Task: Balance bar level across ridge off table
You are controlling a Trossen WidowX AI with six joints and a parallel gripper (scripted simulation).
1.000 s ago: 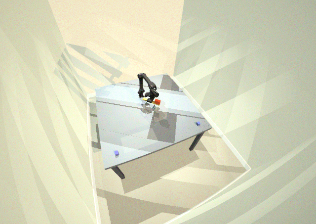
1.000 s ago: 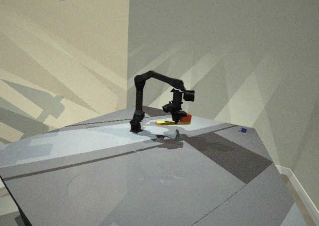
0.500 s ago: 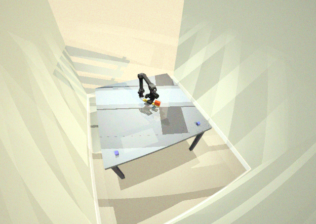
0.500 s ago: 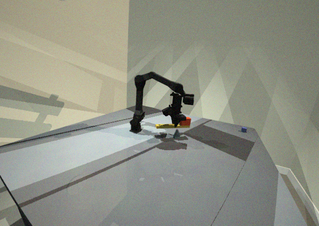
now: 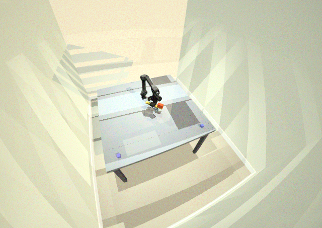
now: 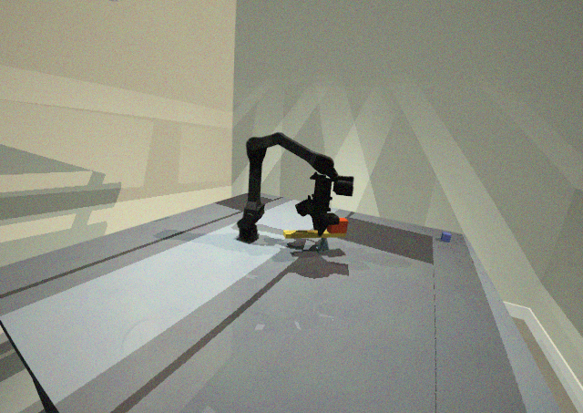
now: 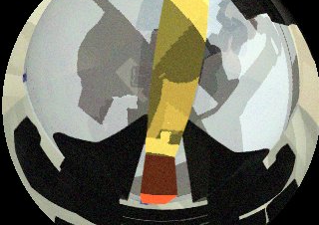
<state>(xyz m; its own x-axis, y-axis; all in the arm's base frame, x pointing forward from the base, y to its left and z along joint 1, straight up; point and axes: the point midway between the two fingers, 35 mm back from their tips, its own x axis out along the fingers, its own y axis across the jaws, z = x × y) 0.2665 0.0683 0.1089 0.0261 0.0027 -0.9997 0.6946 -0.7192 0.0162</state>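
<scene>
A yellow bar [image 5: 147, 102] [image 6: 294, 233] [image 7: 171, 98] with a red-orange block [image 5: 160, 105] [image 6: 338, 224] [image 7: 159, 175] on one end is held close to level above the table [image 5: 125, 129] [image 6: 376, 343]. My gripper [image 5: 153, 104] [image 6: 322, 232] [image 7: 166, 120] is shut on the bar, between its middle and the block end. A small teal ridge [image 6: 323, 244] stands on the table just under the held part of the bar in the exterior view. I cannot tell whether bar and ridge touch. The ridge is hidden in the wrist view.
Two small blue-violet cubes lie far from the bar: one cube [image 5: 118, 155] near the front left corner and another cube [image 5: 202, 125] [image 6: 445, 236] near the front right corner. Dark shadows of the arm and bar fall around the ridge.
</scene>
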